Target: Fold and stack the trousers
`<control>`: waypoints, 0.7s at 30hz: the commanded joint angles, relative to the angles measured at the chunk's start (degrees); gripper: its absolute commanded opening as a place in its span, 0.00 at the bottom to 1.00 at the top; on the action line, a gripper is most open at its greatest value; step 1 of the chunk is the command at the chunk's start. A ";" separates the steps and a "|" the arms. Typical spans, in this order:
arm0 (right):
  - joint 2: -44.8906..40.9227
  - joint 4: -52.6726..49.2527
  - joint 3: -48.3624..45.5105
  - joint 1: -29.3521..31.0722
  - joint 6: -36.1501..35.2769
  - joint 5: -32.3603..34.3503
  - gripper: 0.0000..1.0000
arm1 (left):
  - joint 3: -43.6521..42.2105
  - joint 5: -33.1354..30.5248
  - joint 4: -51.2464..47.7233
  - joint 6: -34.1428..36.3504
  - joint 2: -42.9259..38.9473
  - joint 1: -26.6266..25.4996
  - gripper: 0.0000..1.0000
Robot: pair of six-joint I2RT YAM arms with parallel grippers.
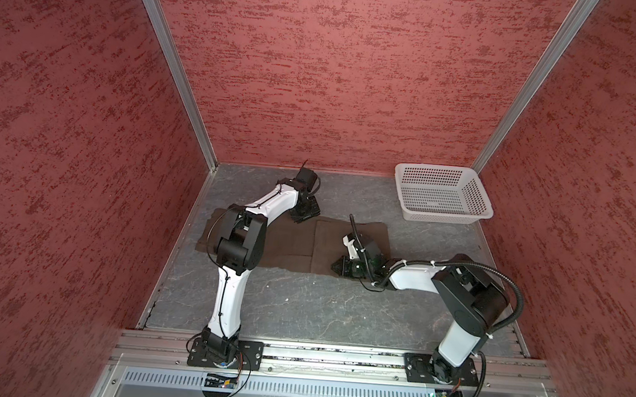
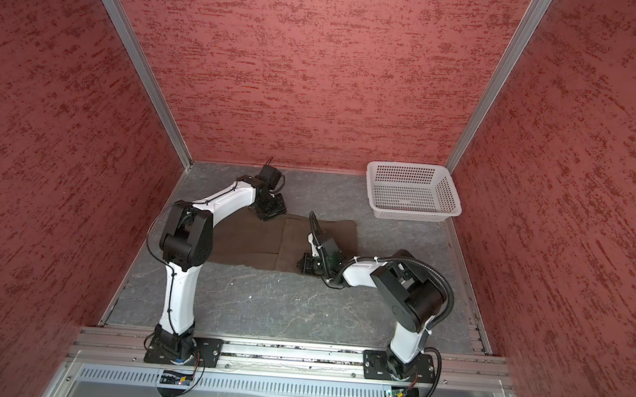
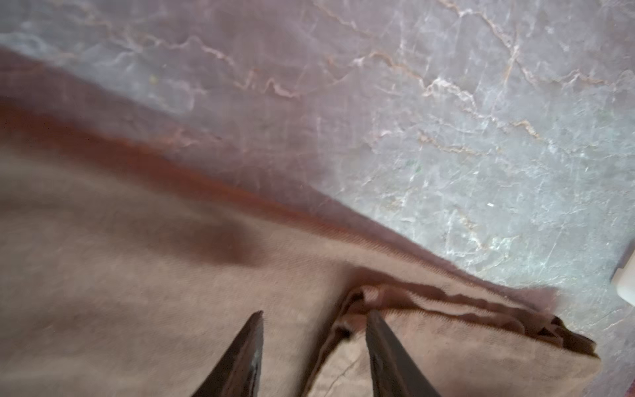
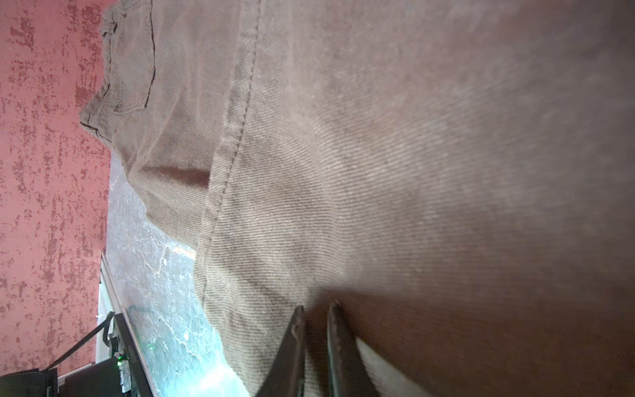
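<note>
Trousers (image 1: pixel 294 243) flat on desk (image 1: pixel 301 305), one end doubled over. Right tool (image 4: pixel 316 307) low at near edge: jaws nearly together, seemingly pinching cloth, likely to anchor layers. Left tool (image 3: pixel 315 313): jaws apart just above far folded edge, likely lining up grasp. Basket (image 1: pixel 447 217) well beyond right tool, apart from cloth.

The dark brown trousers (image 1: pixel 294 243) are lying flat on the grey table (image 1: pixel 301 309), stretching from left to right across its middle in both top views. The right end (image 1: pixel 329 238) is lying folded over on top, making a second layer. A stitched seam (image 4: pixel 237 144) is running along the soft cloth.
</note>
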 commanded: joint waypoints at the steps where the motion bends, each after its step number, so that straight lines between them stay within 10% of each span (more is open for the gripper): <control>1: 0.54 -6.42 -1.32 0.20 -0.49 -0.73 0.18 | -2.33 -0.33 0.44 0.73 -5.71 -1.96 0.48; 8: -8.48 -16.65 3.63 0.09 -8.04 4.93 0.18 | -15.85 1.19 6.11 0.73 -15.77 -7.70 0.25; 21: -30.85 -32.60 -3.05 -15.70 -11.41 17.58 0.43 | -32.34 8.63 17.26 -4.37 -16.33 -9.90 0.23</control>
